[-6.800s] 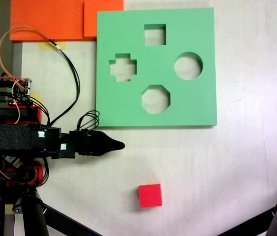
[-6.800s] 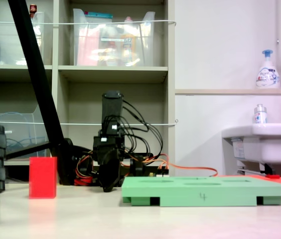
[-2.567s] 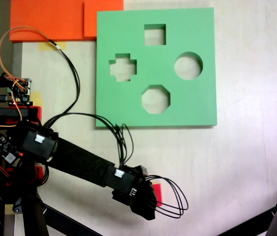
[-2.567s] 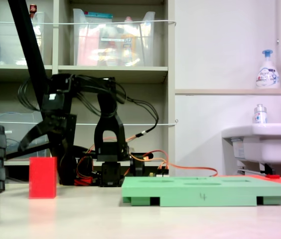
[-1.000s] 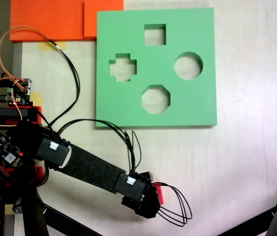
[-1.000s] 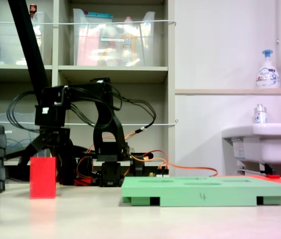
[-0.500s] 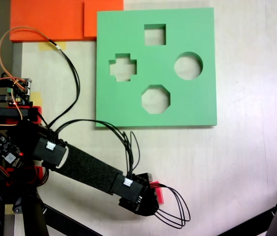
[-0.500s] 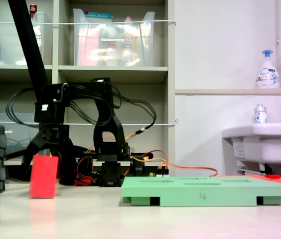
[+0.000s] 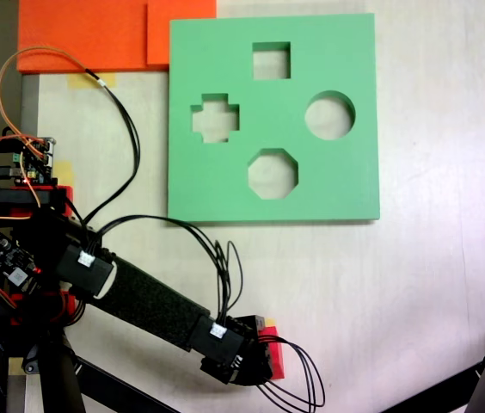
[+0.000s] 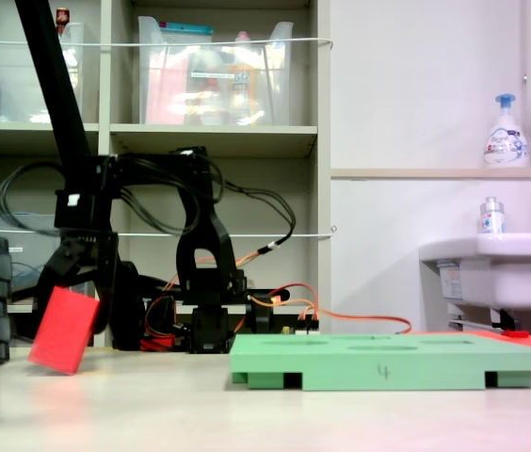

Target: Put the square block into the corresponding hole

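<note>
One light, squashy square block (image 10: 62, 330), tilted at lower left, sits pinched across opposite faces by the gripper (image 10: 70, 282), seemingly securely.

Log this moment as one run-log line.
phase: lift | gripper: shut on red block | block: tilted, low over table | square hole: empty | green board: flat on table

Soft even light (slight blur)

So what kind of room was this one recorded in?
Probably a lab or workshop corner, not a home: open shelves holding clear storage bins, a wall sink with a soap pump bottle, and exposed wiring at the arm's base.
</note>
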Robot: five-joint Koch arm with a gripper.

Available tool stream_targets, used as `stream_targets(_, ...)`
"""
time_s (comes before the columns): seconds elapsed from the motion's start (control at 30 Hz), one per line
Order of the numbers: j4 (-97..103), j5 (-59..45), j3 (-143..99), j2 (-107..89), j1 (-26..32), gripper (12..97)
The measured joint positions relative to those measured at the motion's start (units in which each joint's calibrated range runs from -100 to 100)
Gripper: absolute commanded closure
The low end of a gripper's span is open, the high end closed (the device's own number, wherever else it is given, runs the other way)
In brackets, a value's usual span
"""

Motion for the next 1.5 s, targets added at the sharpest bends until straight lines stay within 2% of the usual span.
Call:
stream_targets(0.8,0.39,0.44,-0.88,-2.33,-0.24,85.0)
stream_targets(1.5,-5.87,6.4,-1.37,-27.91,2.1,84.9)
